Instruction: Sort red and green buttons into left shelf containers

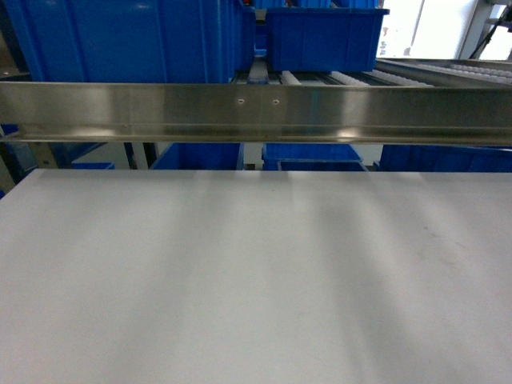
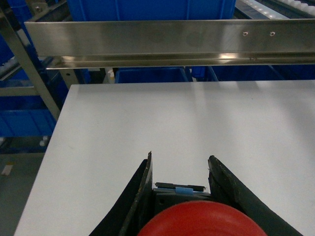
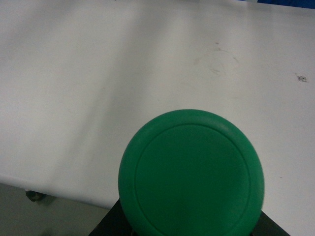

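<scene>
Nearest the left wrist camera, the red button sits between the two dark jaws of the left gripper, its cap filling the bottom of the view and its black block base with a bluish tab wedged in the gap; the jaws look to be pinching that base. In the right wrist view the green button fills the lower frame, cap toward the lens, with dark gripper parts only peeking out below it. It seems carried, but whether those jaws are pressed onto it I cannot tell.

Both buttons look light, rigid and hard-shelled. The smooth domed caps would likely slip under a pinch, so the flat-sided block base below the collar is the better place to hold. They seem unlikely to be fragile, though the block base could crack if dropped hard.

Beyond the grippers the white surface stretches bare, giving open room to move. Its left edge shows in the left wrist view, with floor below.

At the far edge a steel rail runs across, low enough that an arm must probably rise over it. Behind it, on the left, stand the blue bins, with another blue bin farther right on rollers.
</scene>
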{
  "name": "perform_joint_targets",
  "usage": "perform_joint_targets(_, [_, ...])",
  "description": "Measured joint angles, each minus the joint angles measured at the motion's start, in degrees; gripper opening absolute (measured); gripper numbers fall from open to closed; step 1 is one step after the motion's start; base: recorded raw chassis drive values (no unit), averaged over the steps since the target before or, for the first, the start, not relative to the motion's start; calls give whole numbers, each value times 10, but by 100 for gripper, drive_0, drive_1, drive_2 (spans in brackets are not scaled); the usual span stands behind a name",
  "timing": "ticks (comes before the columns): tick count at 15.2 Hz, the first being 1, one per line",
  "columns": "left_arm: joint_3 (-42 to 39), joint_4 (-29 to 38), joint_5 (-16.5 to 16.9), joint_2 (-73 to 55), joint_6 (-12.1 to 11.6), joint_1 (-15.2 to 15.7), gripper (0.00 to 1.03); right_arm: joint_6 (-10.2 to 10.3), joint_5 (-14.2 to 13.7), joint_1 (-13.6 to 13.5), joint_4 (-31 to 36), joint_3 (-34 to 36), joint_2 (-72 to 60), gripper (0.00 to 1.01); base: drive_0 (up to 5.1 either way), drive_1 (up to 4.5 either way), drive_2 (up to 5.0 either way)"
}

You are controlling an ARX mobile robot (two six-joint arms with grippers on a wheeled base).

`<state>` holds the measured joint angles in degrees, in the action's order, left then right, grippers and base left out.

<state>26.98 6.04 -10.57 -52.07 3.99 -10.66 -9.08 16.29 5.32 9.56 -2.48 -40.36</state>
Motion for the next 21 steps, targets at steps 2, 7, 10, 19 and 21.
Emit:
perform_joint_targets(2, [0, 0, 0, 0, 0, 0, 30, 0, 0, 0, 0, 0, 0, 26, -477, 124, 359])
perform_joint_targets(7, [0, 0, 0, 1, 0, 0, 30, 0, 0, 0, -1, 0, 0, 26, -477, 120, 362])
perform_joint_targets(10, [0, -1, 0, 0, 0, 0, 30, 0, 0, 0, -1, 0, 0, 26, -486, 111, 354])
perform_joint_targets(19, [0, 0, 0, 0, 0, 0, 30, 0, 0, 0, -2, 0, 0, 26, -486, 111, 353])
perform_joint_targets(21, [0, 0, -1, 0, 0, 1, 30, 0, 0, 0, -1, 0, 0, 26, -482, 117, 356])
